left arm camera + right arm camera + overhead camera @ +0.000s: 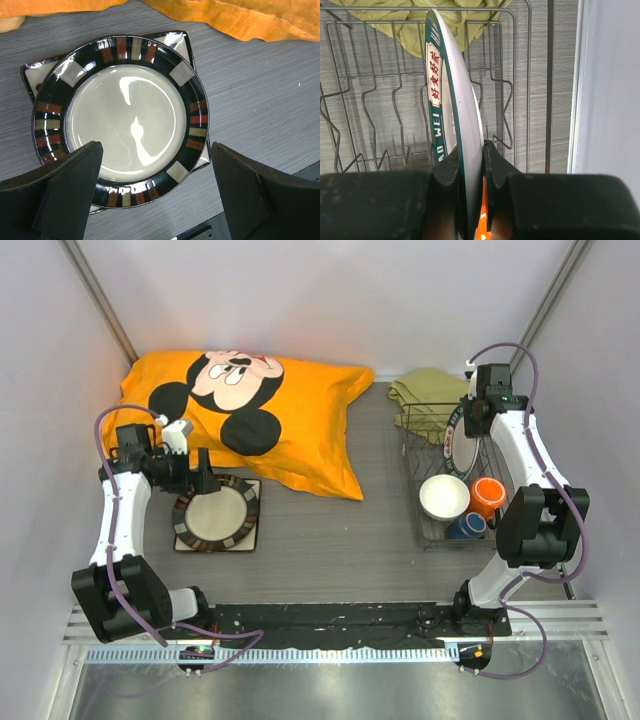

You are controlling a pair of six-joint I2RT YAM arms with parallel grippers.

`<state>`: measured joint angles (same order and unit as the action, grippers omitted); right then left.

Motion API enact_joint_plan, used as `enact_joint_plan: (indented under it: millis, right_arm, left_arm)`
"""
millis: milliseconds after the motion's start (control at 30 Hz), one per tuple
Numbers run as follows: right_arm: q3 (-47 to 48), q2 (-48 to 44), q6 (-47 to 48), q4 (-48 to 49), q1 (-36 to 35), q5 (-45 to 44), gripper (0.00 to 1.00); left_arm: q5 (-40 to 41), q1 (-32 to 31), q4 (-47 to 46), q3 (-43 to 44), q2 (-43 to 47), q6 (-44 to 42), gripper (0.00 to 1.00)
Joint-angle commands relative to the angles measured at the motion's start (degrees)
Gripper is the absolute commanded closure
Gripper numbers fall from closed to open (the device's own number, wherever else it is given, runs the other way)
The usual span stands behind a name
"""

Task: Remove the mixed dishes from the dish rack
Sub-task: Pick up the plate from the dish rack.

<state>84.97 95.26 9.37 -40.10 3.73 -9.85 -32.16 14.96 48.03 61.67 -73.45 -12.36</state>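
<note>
The round dark-rimmed plate lies on the square cream plate at the left; both also show in the left wrist view, round plate, square plate. My left gripper hovers open just above them, jaws wide. The dish rack at the right holds the white bowl, orange mug and dark-blue cup. My right gripper is shut on the white plate with dark green rim, standing upright in the rack.
An orange Mickey Mouse cloth lies at the back left, close behind the stacked plates. An olive-green cloth lies behind the rack. White walls enclose the table on both sides.
</note>
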Motion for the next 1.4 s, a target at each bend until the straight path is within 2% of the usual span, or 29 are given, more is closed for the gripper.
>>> enact_joint_plan:
  millis: [0,400,900,1367]
  right_arm:
    - [3.01,-1.84,-1.9,1.16,0.14,-0.43,0.98]
    - [3.27,-1.04,-0.49,2.21,-0.65,-6.23,0.99]
    - [3.53,1.41,1.18,4.94,-8.03,-17.04,0.99]
    - [8.28,1.68,3.29,2.4,-11.11,-23.99,0.99]
  left_arm:
    - [-1.67,-0.37,-2.24,-0.23,-0.2,0.58,0.05]
    - [-2.2,-0.55,-3.73,-0.59,-1.87,1.2,0.05]
    - [-1.68,-0.63,-5.67,-1.29,-4.16,0.49,0.04]
    - [-1.67,-0.63,-6.28,-0.59,-5.91,0.14,0.04]
